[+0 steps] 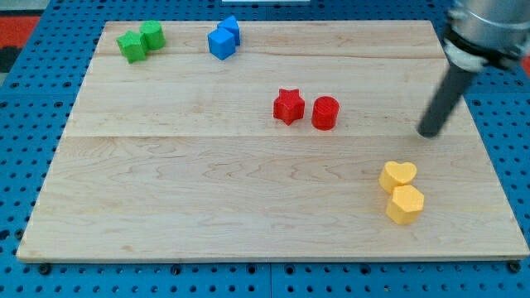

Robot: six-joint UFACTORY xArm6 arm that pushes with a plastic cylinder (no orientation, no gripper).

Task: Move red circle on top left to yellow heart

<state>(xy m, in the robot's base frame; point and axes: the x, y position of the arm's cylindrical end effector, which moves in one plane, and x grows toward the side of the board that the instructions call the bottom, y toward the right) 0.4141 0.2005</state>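
My tip (430, 132) rested on the wooden board (166, 207) at the right of the frame, well right of the red circle (325, 112) and above the yellow heart (398, 175). It was a bare rod with no claw to open or close, and it touched no block. The red circle sat near the centre of the frame, just right of the red star (288, 107), apart from it by a narrow gap. The yellow heart lay at the lower right, touching a yellow hexagon (406, 204) just below it. Two green blocks (140, 40) and two blue blocks (224, 38) sat along the upper left edge.

The risk, as I judged it, was my side of approach: I stood on the heart's side of the circle, so a push from here would have driven it leftward into the star. Circling behind it could have clipped the star, and an off-centre shove could have let the round block slip aside or knock the heart into the hexagon.
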